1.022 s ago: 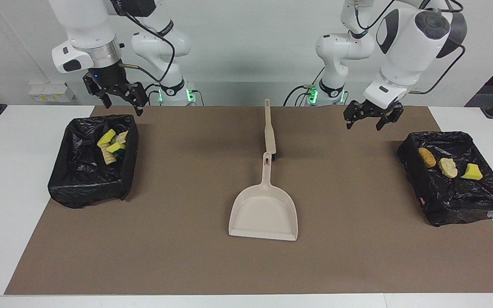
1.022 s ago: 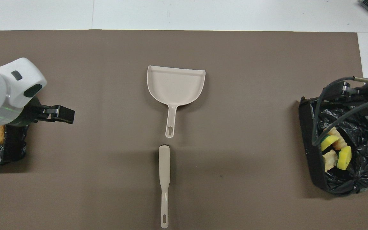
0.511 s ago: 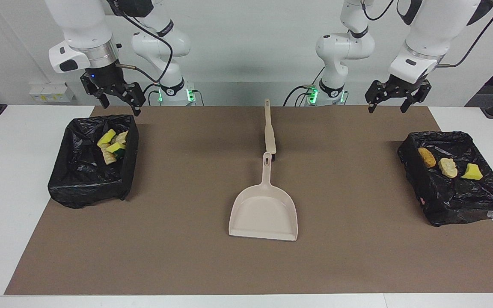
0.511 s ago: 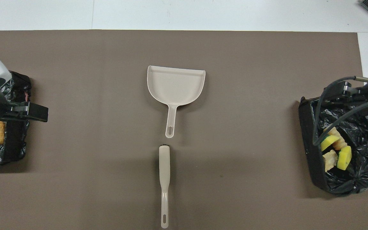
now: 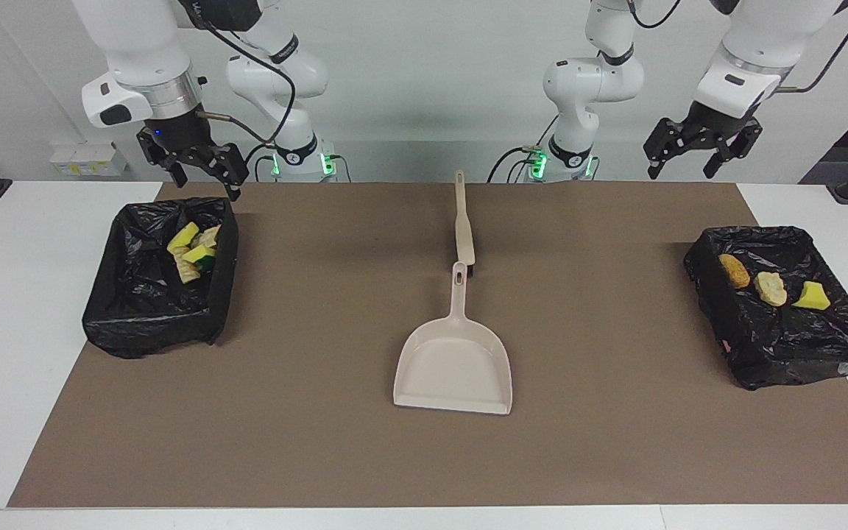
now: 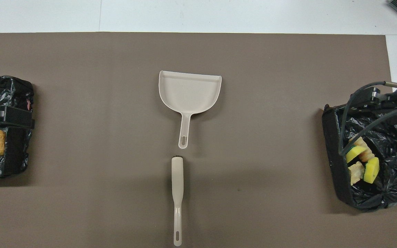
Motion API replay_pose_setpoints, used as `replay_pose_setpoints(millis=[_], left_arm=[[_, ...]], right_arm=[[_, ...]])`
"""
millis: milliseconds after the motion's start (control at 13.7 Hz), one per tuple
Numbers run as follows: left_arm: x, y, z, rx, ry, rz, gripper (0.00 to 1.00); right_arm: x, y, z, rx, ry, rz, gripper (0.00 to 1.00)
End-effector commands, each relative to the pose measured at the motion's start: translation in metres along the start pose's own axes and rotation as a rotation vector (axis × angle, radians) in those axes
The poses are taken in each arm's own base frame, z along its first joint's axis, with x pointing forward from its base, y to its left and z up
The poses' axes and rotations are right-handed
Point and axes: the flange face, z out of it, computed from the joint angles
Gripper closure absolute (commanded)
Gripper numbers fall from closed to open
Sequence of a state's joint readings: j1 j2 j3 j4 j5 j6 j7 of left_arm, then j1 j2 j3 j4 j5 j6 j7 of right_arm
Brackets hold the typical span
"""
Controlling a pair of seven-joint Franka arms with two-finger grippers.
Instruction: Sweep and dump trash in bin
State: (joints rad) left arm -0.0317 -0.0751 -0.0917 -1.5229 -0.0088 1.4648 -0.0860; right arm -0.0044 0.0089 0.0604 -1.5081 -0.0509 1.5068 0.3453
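Observation:
The trash lies in two black-lined bins. Several yellow sponge and bread pieces (image 5: 192, 254) sit in the bin (image 5: 148, 324) at the right arm's end. Three pieces (image 5: 770, 287) rest in the bin (image 5: 785, 361) at the left arm's end. A beige dustpan (image 5: 453, 364) lies flat mid-mat, holding nothing. The beige brush (image 5: 463, 228) lies in line with its handle, nearer to the robots. My right gripper (image 5: 205, 180) hangs open near its bin. My left gripper (image 5: 689, 163) hangs open and high near its bin, holding nothing.
A brown mat (image 5: 321, 412) covers most of the white table (image 5: 12, 294). In the overhead view the dustpan (image 6: 189, 91) and brush (image 6: 177, 186) lie mid-mat, and the bins (image 6: 333, 151) stand at the mat's two ends.
My left gripper has risen and drawn back toward its own end of the table, away from the mat's middle. The right gripper has stayed still. Nothing else moved.

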Motion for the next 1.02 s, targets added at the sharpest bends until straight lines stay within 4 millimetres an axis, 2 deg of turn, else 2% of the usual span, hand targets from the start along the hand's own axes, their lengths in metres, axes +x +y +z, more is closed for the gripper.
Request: replay_pose_setpoints(millis=[0,438,949], left_arm=[[-0.0026,-0.0064,-0.0091,-0.025,-0.002,-0.006,0.0],[0.0016,-0.0056,-0.0097,-0.039,0.029,-0.001,0.0],[-0.0049,-0.0033,-0.0163,-0.029,0.031,0.0,0.0]], right_arm=[[0.0027,0.0002,-0.0046,0.034,0.018,-0.001,0.0],[0.0013,-0.0003,-0.0061,0.036,0.022,-0.002,0.0],[0.0013,-0.0003,-0.0053,0.035,0.021,-0.002,0.0]])
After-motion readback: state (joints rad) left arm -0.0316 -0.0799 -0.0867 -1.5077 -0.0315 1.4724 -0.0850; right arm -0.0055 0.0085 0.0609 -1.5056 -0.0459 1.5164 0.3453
